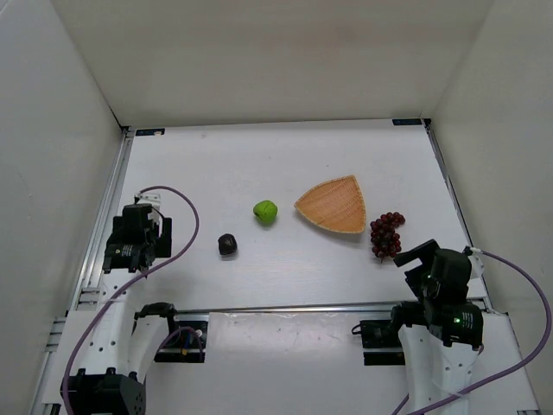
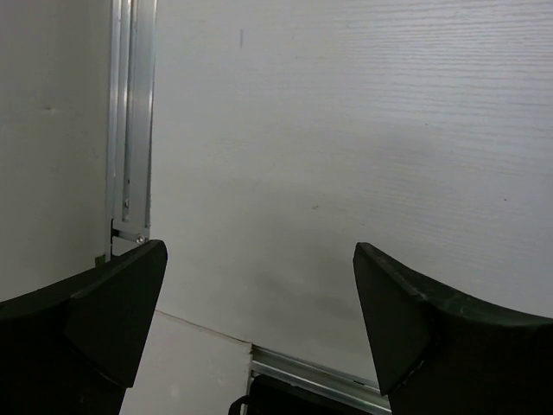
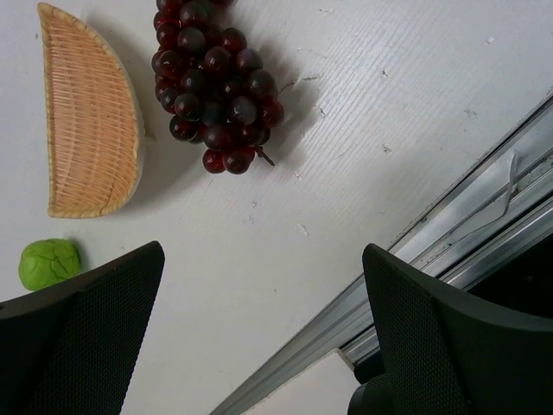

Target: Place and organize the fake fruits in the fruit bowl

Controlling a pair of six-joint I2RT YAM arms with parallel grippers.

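- Bowl (image 1: 333, 205) sits on the bench (image 1: 346, 156).
- Grapes (image 1: 386, 234) lie just right of it, green fruit (image 1: 265, 212) near its left, dark fruit (image 1: 227, 244) farther left.
- Left gripper (image 2: 259, 259): jaws apart, holding nothing.
- Right gripper (image 3: 262, 255): jaws apart, near the grapes.

Left arm (image 1: 134, 238) and right arm (image 1: 445, 303) are white with chunky black wrists and loopy purple cables (image 1: 196, 223); the right gripper (image 3: 263, 264) has mesh-textured fingers (image 3: 95, 337).

On your white table (image 1: 259, 164) lie the woven fruit bowl (image 1: 335, 205) right of centre, the dark red grapes (image 1: 386, 234) just beside its right edge, the green fruit (image 1: 265, 211) to its left, and the small dark fruit (image 1: 227, 244) nearer and further left.
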